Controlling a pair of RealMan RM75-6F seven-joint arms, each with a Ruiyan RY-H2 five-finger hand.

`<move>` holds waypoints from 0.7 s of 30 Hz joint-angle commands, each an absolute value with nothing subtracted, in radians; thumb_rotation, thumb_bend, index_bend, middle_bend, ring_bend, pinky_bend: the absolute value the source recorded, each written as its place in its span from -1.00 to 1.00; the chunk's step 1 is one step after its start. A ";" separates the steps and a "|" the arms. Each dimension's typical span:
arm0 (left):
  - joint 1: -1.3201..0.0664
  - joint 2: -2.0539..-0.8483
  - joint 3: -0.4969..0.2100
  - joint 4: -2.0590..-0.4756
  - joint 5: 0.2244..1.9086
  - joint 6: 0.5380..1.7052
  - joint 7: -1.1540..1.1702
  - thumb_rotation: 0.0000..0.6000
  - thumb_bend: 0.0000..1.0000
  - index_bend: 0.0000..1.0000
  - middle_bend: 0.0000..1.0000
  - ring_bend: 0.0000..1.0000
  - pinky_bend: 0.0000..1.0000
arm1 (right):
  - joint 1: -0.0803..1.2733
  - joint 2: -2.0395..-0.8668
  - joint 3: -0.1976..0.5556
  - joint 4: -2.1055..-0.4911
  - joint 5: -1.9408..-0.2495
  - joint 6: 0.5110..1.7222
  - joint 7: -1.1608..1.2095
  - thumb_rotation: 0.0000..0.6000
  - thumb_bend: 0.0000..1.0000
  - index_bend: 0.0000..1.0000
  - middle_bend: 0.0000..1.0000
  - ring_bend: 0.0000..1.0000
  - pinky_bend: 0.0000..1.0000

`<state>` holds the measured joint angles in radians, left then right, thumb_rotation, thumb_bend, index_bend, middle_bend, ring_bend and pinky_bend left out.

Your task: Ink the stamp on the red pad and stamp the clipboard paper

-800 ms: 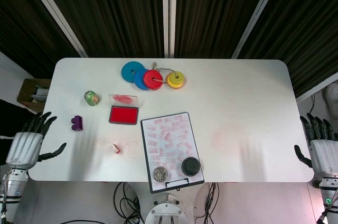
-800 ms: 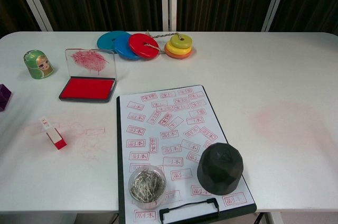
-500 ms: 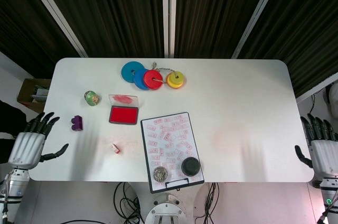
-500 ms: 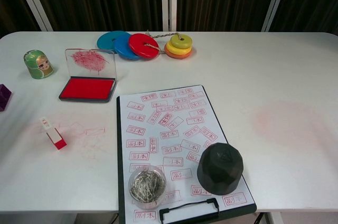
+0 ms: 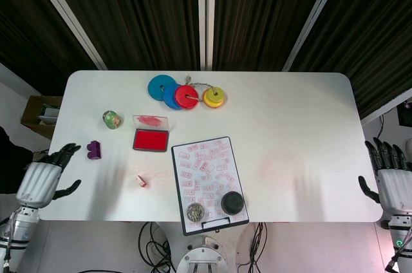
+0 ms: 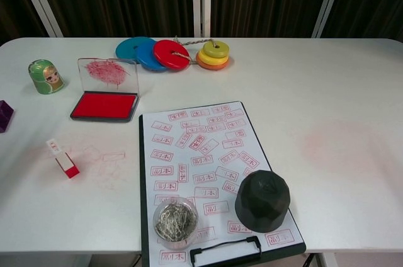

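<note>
A small red-and-white stamp [image 5: 141, 181] [image 6: 62, 157] lies on its side on the white table, left of the clipboard. The red ink pad [image 5: 150, 139] [image 6: 105, 105] sits open, its clear lid [image 6: 108, 72] standing up behind it. The clipboard paper [image 5: 207, 176] [image 6: 207, 167] carries several red stamp marks. My left hand [image 5: 40, 179] hovers at the table's left edge with fingers apart, holding nothing, well left of the stamp. At the right edge, my right hand [image 5: 393, 181] is open with nothing in it. Neither hand shows in the chest view.
A black faceted dome [image 5: 232, 203] [image 6: 262, 199] and a clear cup of paper clips [image 5: 196, 212] [image 6: 175, 220] stand on the clipboard's near end. Coloured discs on a rope [image 5: 186, 94] [image 6: 171, 53] lie at the back. A green doll [image 5: 111, 119] [image 6: 45, 76] and a purple block [image 5: 94, 150] [image 6: 4, 115] sit left.
My left hand has drifted a little toward the table and downward in the head view. My right hand and everything on the table have stayed put.
</note>
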<state>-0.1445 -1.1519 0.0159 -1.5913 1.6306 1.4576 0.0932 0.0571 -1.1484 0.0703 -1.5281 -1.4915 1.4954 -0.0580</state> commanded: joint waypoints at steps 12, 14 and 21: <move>-0.335 -1.362 0.026 -1.462 1.735 1.217 0.183 1.00 -0.55 -0.45 -0.41 0.73 0.84 | 0.046 -1.134 0.062 -1.547 -1.503 1.514 -0.067 1.00 -0.45 -1.00 -1.00 -1.00 -1.00; -0.344 -1.381 0.025 -1.449 1.731 1.207 0.189 1.00 -0.55 -0.46 -0.41 0.73 0.84 | 0.044 -1.131 0.062 -1.545 -1.501 1.515 -0.062 1.00 -0.45 -1.00 -1.00 -1.00 -1.00; -0.362 -1.436 0.043 -1.397 1.732 1.194 0.189 1.00 -0.49 -0.38 -0.38 0.76 0.87 | 0.042 -1.127 0.063 -1.537 -1.497 1.514 -0.047 1.00 -0.45 -1.00 -1.00 -1.00 -1.00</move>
